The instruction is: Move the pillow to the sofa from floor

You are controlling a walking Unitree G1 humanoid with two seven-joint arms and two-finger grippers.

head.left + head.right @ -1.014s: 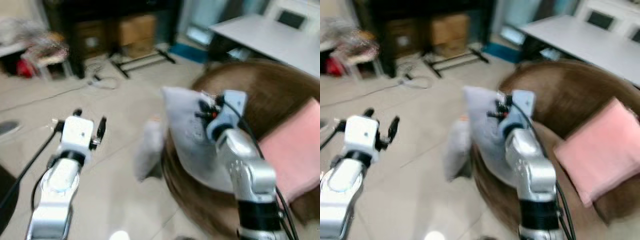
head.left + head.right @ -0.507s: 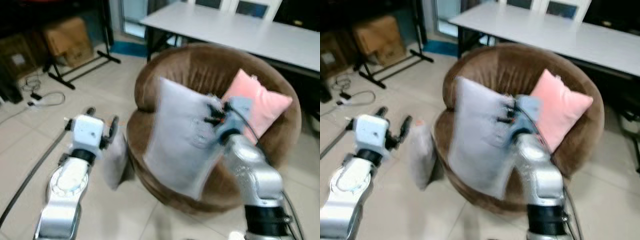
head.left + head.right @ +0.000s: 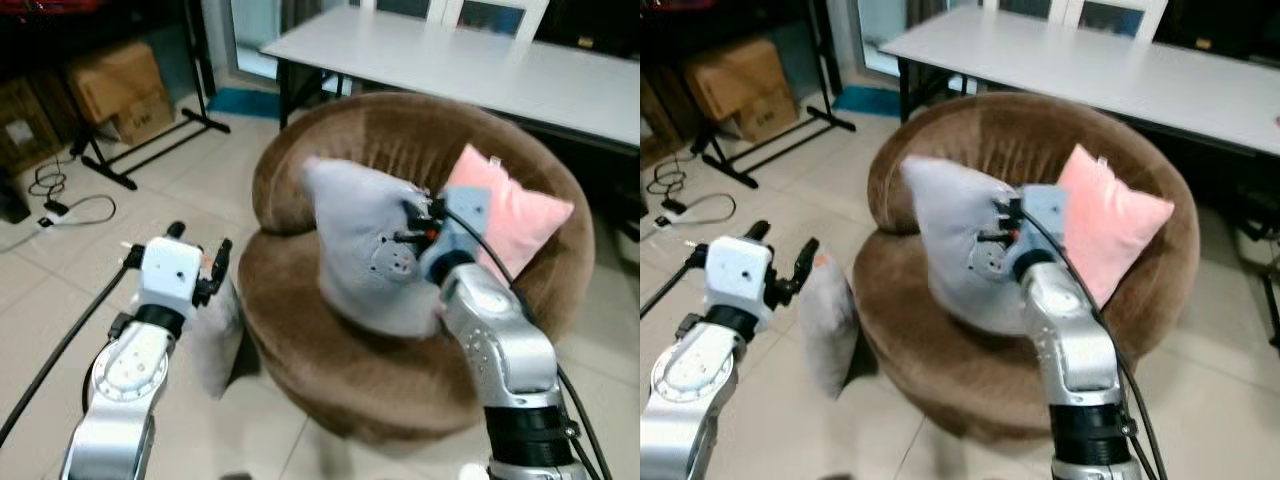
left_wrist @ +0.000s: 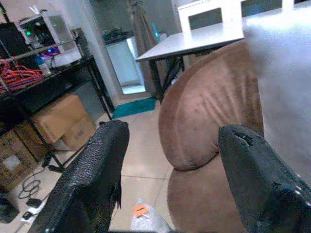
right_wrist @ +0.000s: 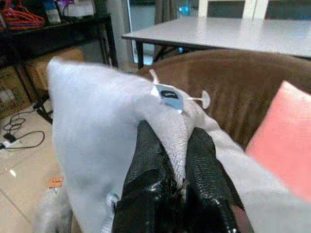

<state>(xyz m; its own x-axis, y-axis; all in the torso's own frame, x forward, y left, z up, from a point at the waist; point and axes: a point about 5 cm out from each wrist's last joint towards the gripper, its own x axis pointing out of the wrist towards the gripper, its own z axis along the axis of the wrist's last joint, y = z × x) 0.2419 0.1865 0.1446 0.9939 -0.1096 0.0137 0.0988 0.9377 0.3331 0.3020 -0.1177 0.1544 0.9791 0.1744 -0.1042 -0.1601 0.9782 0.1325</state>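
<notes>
Placement turned on one thing: the pale grey square fabric pillow (image 3: 365, 245) hung straight over the seat of the round brown velvet tub sofa (image 3: 330, 350), pinched at an upper edge by the right gripper (image 5: 167, 160), whose two black fingers were clamped tight on a fold of the cloth beside its small sewn tag. From where I stood the pillow drooped below that pinch, its long side running downward and its lower corner at or just above the cushion; I could not tell whether it truly touched. It leaned toward the curved backrest and sat just beside the pink square cushion (image 3: 515, 215), which was propped upright in the sofa against the back on the robot's right. The sofa held those two things and nothing else I could make out. The right arm was plainly the nearer one and the only one engaged; to my eye, the coming move needed only a lowering and a letting go. The left gripper (image 3: 175, 265) hovered over the tiled floor, well apart from the sofa's front, fingers spread wide and empty. Below it, a second grey pillow (image 3: 828, 325) stood on edge on the floor against the sofa's outer wall.
</notes>
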